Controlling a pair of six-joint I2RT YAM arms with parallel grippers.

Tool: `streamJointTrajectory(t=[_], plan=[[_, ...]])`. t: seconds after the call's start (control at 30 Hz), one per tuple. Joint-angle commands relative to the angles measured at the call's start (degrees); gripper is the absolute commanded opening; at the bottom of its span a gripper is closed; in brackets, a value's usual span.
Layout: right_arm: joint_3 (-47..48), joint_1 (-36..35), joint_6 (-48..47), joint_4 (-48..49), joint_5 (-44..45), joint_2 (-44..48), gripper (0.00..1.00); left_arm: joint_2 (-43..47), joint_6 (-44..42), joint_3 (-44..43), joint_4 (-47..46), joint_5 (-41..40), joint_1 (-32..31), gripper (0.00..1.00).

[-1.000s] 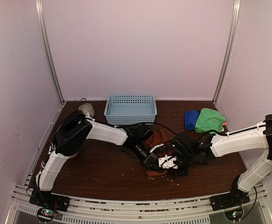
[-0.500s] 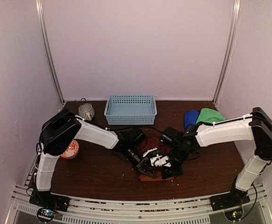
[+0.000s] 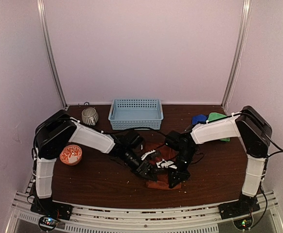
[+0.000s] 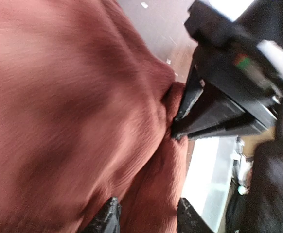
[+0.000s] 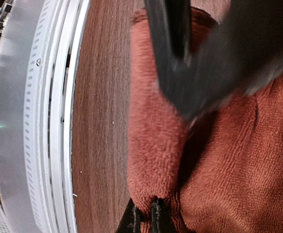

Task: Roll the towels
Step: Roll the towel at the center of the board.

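Red towel (image 3: 157, 183) on the table (image 3: 97, 182), part rolled, directly under both pincers.
The rolled edge sits at the tips of the right pincer (image 5: 146, 219), which is clenched on that fold, probably to keep the roll from springing open. The left pincer (image 4: 145, 219) is just beside it, jaws parted astride the cloth and not visibly pinching; it looks released, likely to re-grip further along. The blue towel (image 3: 198, 119) and green towel (image 3: 220, 118) lie well behind the right pincer, apparently not yet rolled.
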State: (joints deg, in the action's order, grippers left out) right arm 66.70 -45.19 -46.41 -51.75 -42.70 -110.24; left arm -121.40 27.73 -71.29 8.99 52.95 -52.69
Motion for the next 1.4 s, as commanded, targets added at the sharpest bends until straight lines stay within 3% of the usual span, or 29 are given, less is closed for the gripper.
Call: streamJointTrajectory(t=[0.0,0.13,0.27,0.37,0.43,0.57,0.67,0.83,1.1,1.27,1.37], plan=[[0.5,1.6,-1.4,-8.9,3.2,-6.1,0.00,7.7,0.4,4.9,-1.7,-10.5,1.7,0.42],[6.2,3.2,-3.4,-15.0,0.1,-12.3,0.00,16.8,0.2,11.2,-4.4,-20.3,1.8,0.45],[12.8,5.3,-4.1,-20.6,-3.1,-18.7,0.00,28.6,-4.7,17.6,-4.6,-39.6,0.2,0.45],[16.2,6.4,-2.6,-21.9,-4.4,-22.1,0.00,41.8,-19.0,26.4,-16.0,-50.0,-7.3,0.45],[17.8,6.8,-0.7,-21.3,-4.8,-23.6,0.00,44.6,-31.9,28.6,-20.0,-56.1,-14.5,0.51],[19.4,6.8,0.1,-21.4,-5.4,-25.2,0.00,33.9,-43.0,15.3,-4.0,-54.3,-18.7,0.49],[20.1,6.8,0.6,-21.3,-5.7,-25.4,0.00,25.7,-50.6,9.0,1.5,-56.0,-22.3,0.46],[20.1,6.8,-0.4,-22.0,-6.2,-25.1,0.00,15.0,-55.6,2.0,4.0,-57.8,-24.1,0.46],[19.7,6.8,-2.5,-23.1,-7.2,-25.0,0.00,8.3,-58.0,0.2,3.3,-65.9,-24.4,0.47],[20.2,6.8,-3.2,-23.7,-7.4,-25.0,0.00,6.8,-57.3,0.3,3.1,-65.3,-24.4,0.37],[20.6,6.8,-4.8,-25.4,-8.3,-24.4,0.00,5.8,-56.5,-0.2,3.6,-66.2,-24.3,0.22]])
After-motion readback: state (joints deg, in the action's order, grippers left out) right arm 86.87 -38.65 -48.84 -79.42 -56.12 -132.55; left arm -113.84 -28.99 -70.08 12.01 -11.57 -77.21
